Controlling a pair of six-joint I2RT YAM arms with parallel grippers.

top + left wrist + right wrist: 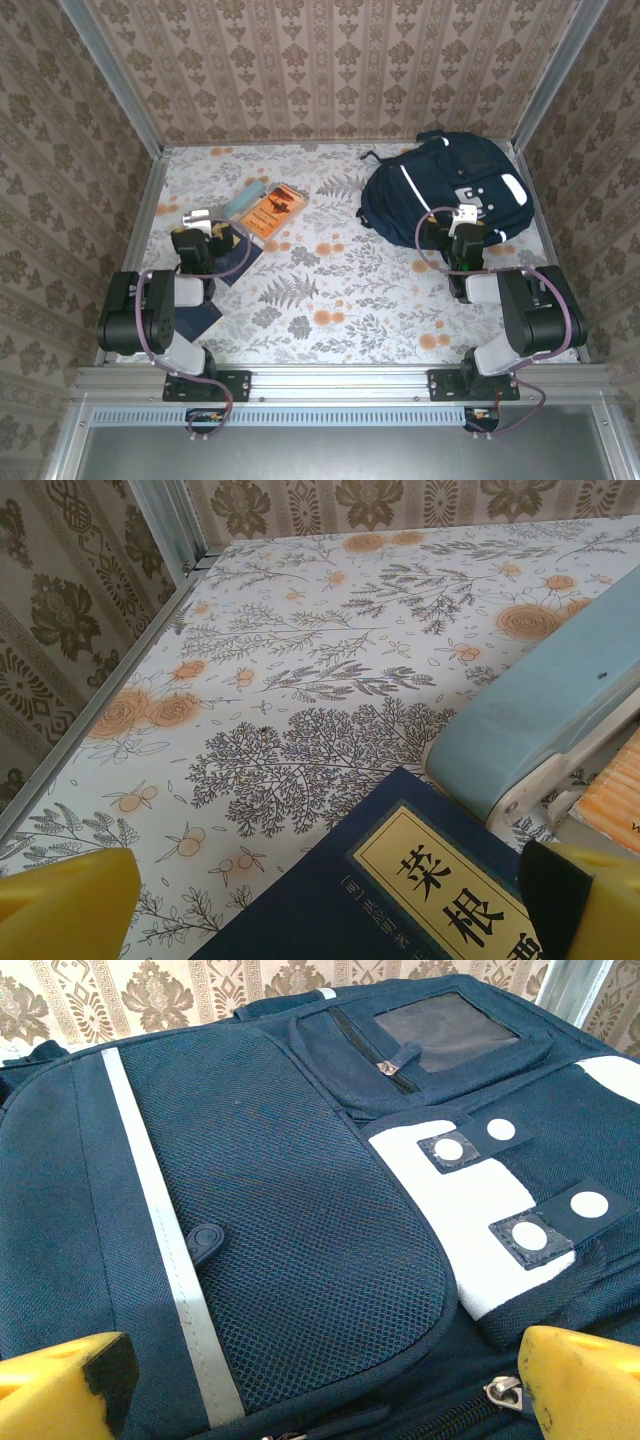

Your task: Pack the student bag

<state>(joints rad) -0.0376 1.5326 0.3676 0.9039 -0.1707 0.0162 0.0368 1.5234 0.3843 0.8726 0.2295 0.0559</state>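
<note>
The student bag (445,190) lies at the far right of the table (330,290), up by the back-right corner, front face upward. From above, its near edge is covered by the right gripper (462,238) and its arm. In the right wrist view the bag (300,1210) runs off the picture on every side but the top, so its straps and base cannot be made out.

What does show is navy fabric and a big mesh front panel with a white reflective stripe down its left. There is a grey-white patch crossed by two dark tabs with round white dots. A small zipped pocket with a greyish window sits at the top, and a zip pull at the lower edge. The right gripper hovers just over it, yellow fingers spread wide, nothing between them.

Over on the left, a navy book (430,890) with a cream label is cut off by the bottom of the picture, its characters only partly readable. Just beside it is a pale blue case (560,710), cropped at the right, and next to that an orange book (275,210). The left gripper (320,920) is released too, fingers wide apart above the navy book, gripping nothing.
</note>
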